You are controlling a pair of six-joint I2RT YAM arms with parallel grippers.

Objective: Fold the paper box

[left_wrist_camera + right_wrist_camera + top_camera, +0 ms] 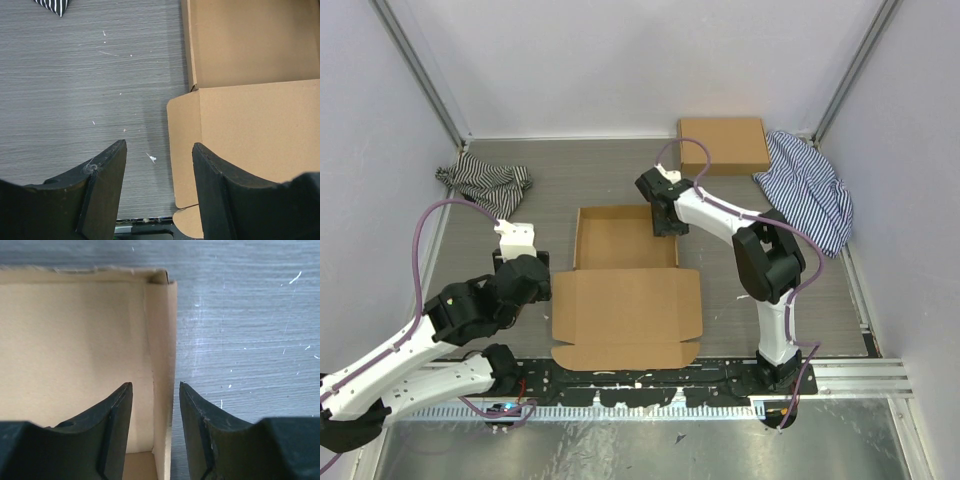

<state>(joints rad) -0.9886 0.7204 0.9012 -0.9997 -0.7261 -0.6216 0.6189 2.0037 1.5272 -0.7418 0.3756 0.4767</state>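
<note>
**A:** Mid-table, spotting the plain brown cardboard paper box [625,290]: shallow tray far, lid lying open and flat near, near edge close to the arm bases.

**B:** Over to the right gripper [156,384]: spread, astride the tray's right wall, not pinching.

**A:** Then the left gripper [159,143]: spread too, above bare grey table [75,90], just left of the lid's side flap.

**B:** Open room on both sides. Far right, a closed brown cardboard box [723,145] beside a blue-striped cloth [810,190]. Far left, a crumpled black-striped cloth [485,180]. Apart from the paper box, all three.
</note>
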